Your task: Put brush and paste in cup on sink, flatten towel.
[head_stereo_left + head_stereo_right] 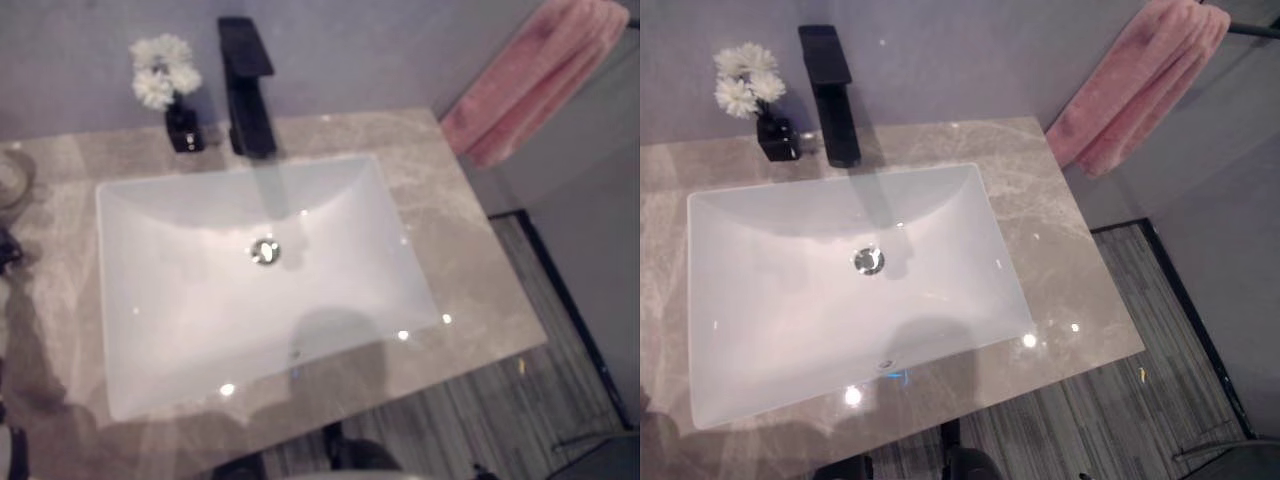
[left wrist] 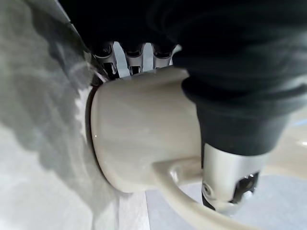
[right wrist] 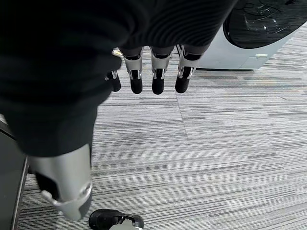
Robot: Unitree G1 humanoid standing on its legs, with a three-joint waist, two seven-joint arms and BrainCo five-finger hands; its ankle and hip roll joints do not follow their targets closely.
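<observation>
Pink towel (image 1: 1140,80), white sink (image 1: 790,300) (black faucet (image 1: 830,95)), cream cup (image 2: 144,139), grey-striped floor (image 3: 230,153).

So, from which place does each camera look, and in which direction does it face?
Left eye view: on the head, looking down at the sink, black faucet, white flowers and pink towel.
Right eye view: beside it, same scene; both share all four things.
Left wrist view: on the left wrist, facing along the left hand, open beside a cream cup.
Right wrist view: on the right wrist, facing down past the right hand, fingers relaxed, to grey striped floor.
</observation>
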